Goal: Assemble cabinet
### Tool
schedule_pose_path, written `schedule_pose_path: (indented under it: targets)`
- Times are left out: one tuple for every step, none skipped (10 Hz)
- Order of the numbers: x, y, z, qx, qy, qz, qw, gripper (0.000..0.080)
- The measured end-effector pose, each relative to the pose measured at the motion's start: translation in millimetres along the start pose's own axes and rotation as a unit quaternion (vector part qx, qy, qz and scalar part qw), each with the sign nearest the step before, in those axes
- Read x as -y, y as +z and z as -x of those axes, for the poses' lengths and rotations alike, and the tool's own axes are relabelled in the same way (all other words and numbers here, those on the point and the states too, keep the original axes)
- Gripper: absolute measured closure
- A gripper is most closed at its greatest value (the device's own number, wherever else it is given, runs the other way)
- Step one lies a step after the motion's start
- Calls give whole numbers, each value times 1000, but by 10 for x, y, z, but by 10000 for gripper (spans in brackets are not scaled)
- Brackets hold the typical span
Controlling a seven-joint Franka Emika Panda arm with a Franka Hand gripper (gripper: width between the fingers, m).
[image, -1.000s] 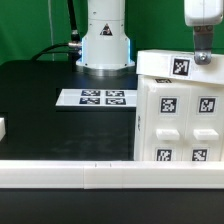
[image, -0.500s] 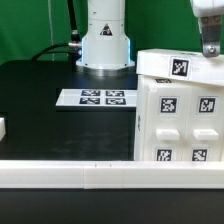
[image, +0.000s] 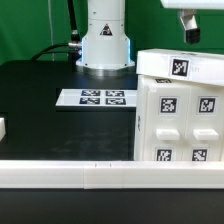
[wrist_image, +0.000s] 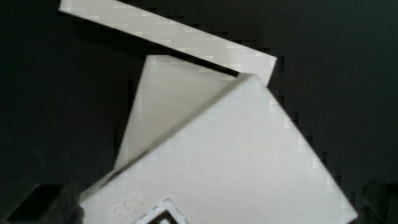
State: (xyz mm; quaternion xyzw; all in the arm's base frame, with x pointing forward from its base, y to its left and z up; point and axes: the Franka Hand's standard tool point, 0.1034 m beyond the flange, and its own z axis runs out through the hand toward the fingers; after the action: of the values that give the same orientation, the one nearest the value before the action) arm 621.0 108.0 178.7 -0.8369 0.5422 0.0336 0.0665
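One cabinet (image: 178,108), white and tagged, standing on black table (image: 40,95) at exterior view's right, against white front rail (image: 70,175). Gripper (image: 190,30) raised above cabinet top, apart from it, holding nothing; fingers fully open. Marker board (image: 95,98) flat beside arm base (image: 105,40).

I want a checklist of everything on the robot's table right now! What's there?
Surface: black table, white rail along its front edge.
Job's things: the cabinet, white with tags, at the exterior view's right; top panel sits askew.
Clutter: marker board flat near the robot base; small white block at the exterior view's left edge.
Grippers: gripper above the cabinet, holding nothing; jaws fully open.
Cables: black cable behind the base.
Surroundings: green backdrop.
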Motion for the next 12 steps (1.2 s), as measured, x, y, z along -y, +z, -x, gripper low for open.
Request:
schedule_pose_path:
  targets:
    - [-2,28,19,1,-47,3,999,2]
    - [-4,24,3,1,-130,2,992,2]
    - [-6,27,3,1,-167,2,986,2]
    - [-7,26,1,1,-228,3,974,2]
    - [-15,24,-11,-13,-344,18,939,2]
    - [-13,20,-9,-22,-418,30,907,2]
    - [-18,19,-18,-26,-470,39,882,2]
    - [-24,15,-41,-23,-527,41,849,2]
    - [-34,12,-61,-20,-577,43,815,2]
    - [-38,10,-77,-19,-600,43,799,2]
    - [-38,7,-90,-18,-642,44,765,2]
    - [-39,8,-93,-16,-666,45,744,2]
